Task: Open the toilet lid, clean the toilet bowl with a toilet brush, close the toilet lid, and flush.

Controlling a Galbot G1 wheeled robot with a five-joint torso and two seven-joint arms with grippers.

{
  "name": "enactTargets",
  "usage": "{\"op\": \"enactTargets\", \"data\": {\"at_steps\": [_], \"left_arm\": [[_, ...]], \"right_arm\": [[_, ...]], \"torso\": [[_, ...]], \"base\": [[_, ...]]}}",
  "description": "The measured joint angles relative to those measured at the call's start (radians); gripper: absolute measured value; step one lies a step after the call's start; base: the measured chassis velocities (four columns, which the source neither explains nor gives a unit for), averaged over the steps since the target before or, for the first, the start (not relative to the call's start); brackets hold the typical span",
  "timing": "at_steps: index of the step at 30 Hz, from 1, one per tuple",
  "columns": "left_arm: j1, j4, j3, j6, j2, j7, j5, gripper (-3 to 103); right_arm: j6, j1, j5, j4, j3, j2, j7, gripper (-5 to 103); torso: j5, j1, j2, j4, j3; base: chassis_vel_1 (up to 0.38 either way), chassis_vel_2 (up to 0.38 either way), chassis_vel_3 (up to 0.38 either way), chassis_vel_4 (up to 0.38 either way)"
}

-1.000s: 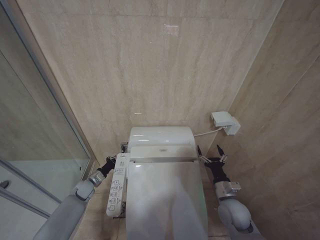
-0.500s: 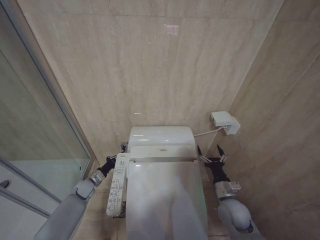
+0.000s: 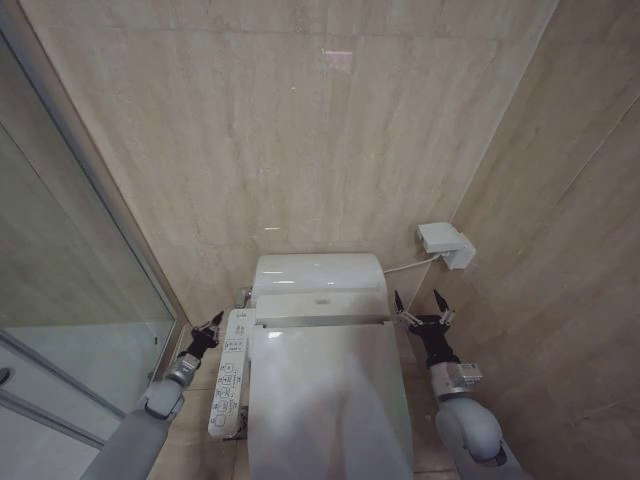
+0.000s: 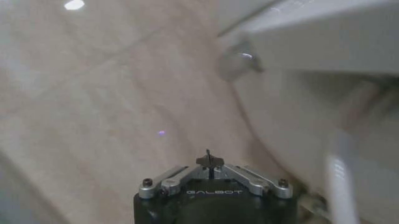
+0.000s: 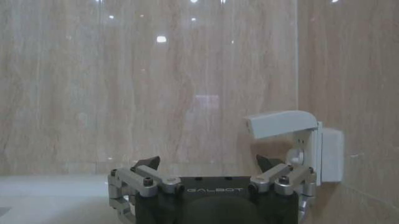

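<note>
**Left arm drops lower beside the closed toilet**

Since a second ago, the left arm has slid down and outward along the toilet's left side, so its left gripper (image 3: 208, 326) now sits lower, next to the top end of the control panel (image 3: 227, 373). The whole head view has also shifted slightly, which is the camera moving and not the room.

From the head view, the toilet lid (image 3: 330, 400) is shut, lying flat over the bowl as a large glossy white oval. Behind it is the white rear housing (image 3: 318, 276) of the toilet, set against a beige stone-tiled wall. The long white control panel with rows of buttons runs along the toilet's left edge.

The left gripper is small and dark at this angle, just beside the panel's upper end. In the left wrist view its fingertips (image 4: 210, 161) come together in a single point, so the claw is clenched on nothing, aimed at the tiled wall with the white toilet body close by.

The right gripper (image 3: 420, 308) hovers just beside the right rear corner of the lid, apart from it. Its two dark fingers are spread wide, released and empty. The right wrist view shows those fingers (image 5: 147, 163) parted, facing the wall and a white wall box (image 3: 445, 244) whose cover is flipped up. A thin white cable runs from that box to the toilet.

A glass shower partition (image 3: 70, 260) stands on the left of the room.
</note>
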Motion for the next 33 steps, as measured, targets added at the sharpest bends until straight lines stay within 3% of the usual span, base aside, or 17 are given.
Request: {"op": "enactTargets", "data": {"at_steps": [2,5,13,14,22,23,30,31,33], "left_arm": [[0.008,-0.02,-0.007,0.01,0.0,-0.018,-0.016,0],[0.06,-0.155,-0.038,0.058,0.002,-0.083,-0.078,0],[0.169,-0.392,-0.127,0.111,-0.032,-0.167,-0.13,2],[0.18,-0.412,-0.135,0.118,-0.036,-0.172,-0.137,28],[0.319,-0.652,-0.212,0.195,-0.073,-0.21,-0.188,28],[0.342,-0.681,-0.219,0.204,-0.073,-0.211,-0.197,61],[0.457,-0.829,-0.255,0.263,-0.092,-0.21,-0.263,61],[0.47,-0.844,-0.257,0.267,-0.096,-0.208,-0.267,88],[0.484,-0.859,-0.259,0.271,-0.102,-0.205,-0.271,88]], "right_arm": [[0.0,0.0,0.0,0.0,0.0,0.0,0.0,100],[0.0,0.0,0.0,0.0,0.0,0.0,0.0,100],[0.0,0.0,0.0,0.0,0.0,0.0,0.0,100],[0.0,0.0,0.0,0.0,0.0,0.0,0.0,100],[0.0,0.0,0.0,0.0,0.0,0.0,0.0,100],[0.0,0.0,0.0,0.0,0.0,0.0,0.0,100],[0.0,0.0,0.0,0.0,0.0,0.0,0.0,100],[0.0,0.0,0.0,0.0,0.0,0.0,0.0,100],[0.0,0.0,0.0,0.0,0.0,0.0,0.0,100]], "torso": [[0.0002,0.0,0.0,0.0002,0.0],[0.0003,0.0,0.0,0.0002,0.0],[0.0003,0.0,0.0,0.0005,0.0],[0.0003,0.0,0.0,0.0006,0.0],[0.0004,0.0,0.0,0.0006,0.0],[0.0003,0.0,0.0,0.0008,0.0],[0.0005,0.0,0.0,0.0005,0.0],[0.0004,0.0,0.0,0.0005,0.0],[0.0004,0.0,0.0,0.0004,0.0]], "base": [[0.0,0.0,0.0,0.0],[0.0,0.0,0.0,0.0],[0.0,0.0,0.0,0.0],[0.0,0.0,0.0,0.0],[0.0,0.0,0.0,0.0],[0.0,0.0,0.0,0.0],[0.0,0.0,0.0,0.0],[0.0,0.0,0.0,0.0],[0.0,0.0,0.0,0.0]]}}
